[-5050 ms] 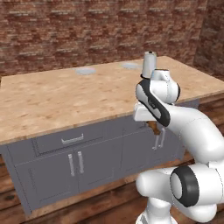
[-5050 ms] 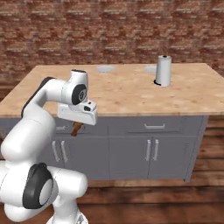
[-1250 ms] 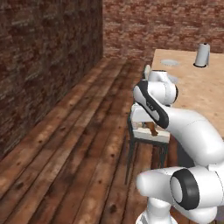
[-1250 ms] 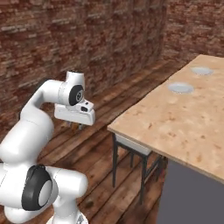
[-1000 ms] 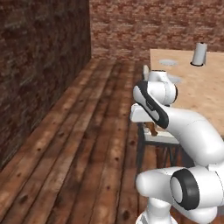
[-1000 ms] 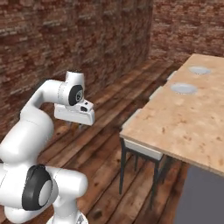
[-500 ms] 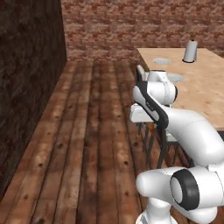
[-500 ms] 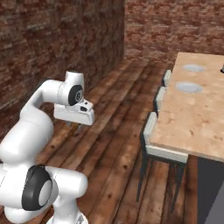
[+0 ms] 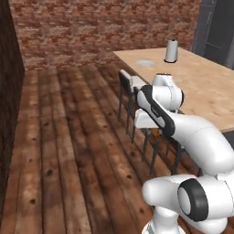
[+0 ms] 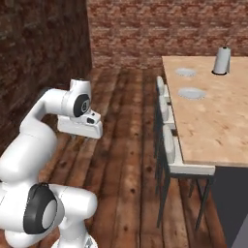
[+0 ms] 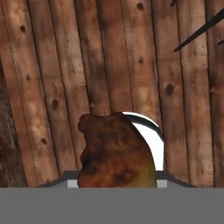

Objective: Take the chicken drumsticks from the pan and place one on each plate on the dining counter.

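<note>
Drumstick first: a reddish-brown, orange-tinged cooked chicken drumstick [image 11: 114,153] sits right up against the hand camera, its fat end lumpy and dark, pinched between the fingers of the claw [image 11: 117,181], which is partly closed around it. From the side the claw hangs under the white arm's boxy hand [image 10: 80,127], held over the brown plank floor [image 10: 121,160] well short of the large light wood-grain tabletop [image 10: 218,116] of the dining counter.

Two round, flat, pale grey plates lie on that tabletop toward its far end: the nearer plate [image 10: 192,93] sits just in from the long edge that faces the arm, and the farther plate [image 10: 186,72] lies beyond it, close to the same edge and nearer the far corner. An upright pale grey cylinder [image 10: 222,60] stands near the far edge, apart from both plates.

Along the long edge a row of pale-seated stools on thin dark legs [image 10: 169,145] is tucked partly under the overhang, so that side is fenced by seats and legs. Between the stools and the dark brick wall [image 10: 43,53] on the other side runs a wide lane of bare floorboards, stretching to the red brick wall [image 10: 164,29] at the back.
</note>
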